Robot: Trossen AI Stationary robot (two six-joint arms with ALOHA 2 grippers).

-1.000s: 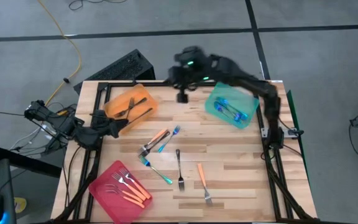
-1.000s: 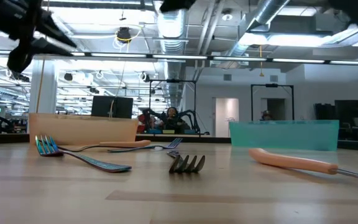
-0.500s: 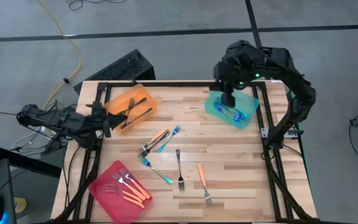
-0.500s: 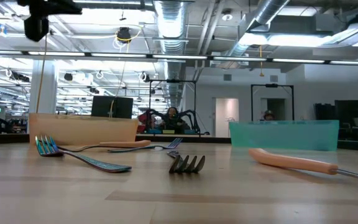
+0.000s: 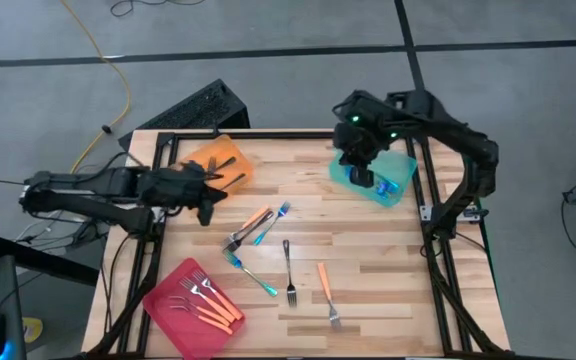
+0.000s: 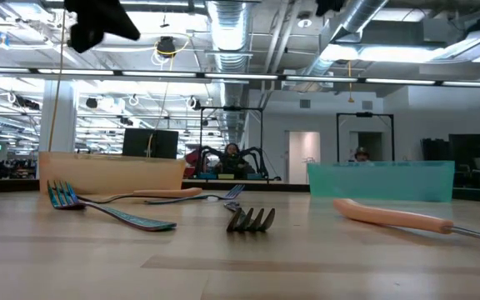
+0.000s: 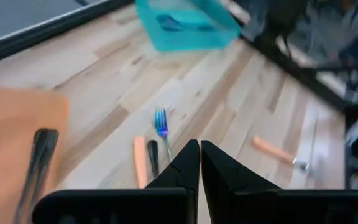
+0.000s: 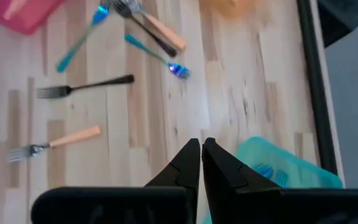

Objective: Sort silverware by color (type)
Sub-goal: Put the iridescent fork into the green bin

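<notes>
Loose forks lie flat on the wooden table: an orange, a dark and a blue one bunched together (image 5: pixel 255 226), a blue fork (image 5: pixel 254 275), a dark fork (image 5: pixel 289 270) and an orange fork (image 5: pixel 326 292). My left gripper (image 5: pixel 208 207) is shut and hovers beside the orange tray (image 5: pixel 213 165), left of the bunch; its wrist view shows the blue fork (image 7: pixel 161 124) ahead of the gripper (image 7: pixel 199 147). My right gripper (image 5: pixel 360 176) is shut above the teal tray (image 5: pixel 376 172), which holds blue forks. In its wrist view the gripper (image 8: pixel 201 143) touches nothing.
The orange tray holds dark forks. A pink tray (image 5: pixel 190 300) at the near left corner holds orange forks. A black frame (image 5: pixel 433 215) runs along the table's edges. In the low view the left arm (image 6: pixel 98 21) hangs high over the table.
My left arm has reached out from the table's left edge toward the right, ending beside the orange tray near the bunched forks. My right gripper has swung from the middle of the far edge toward the right and now stands over the teal tray. No fork has moved.
</notes>
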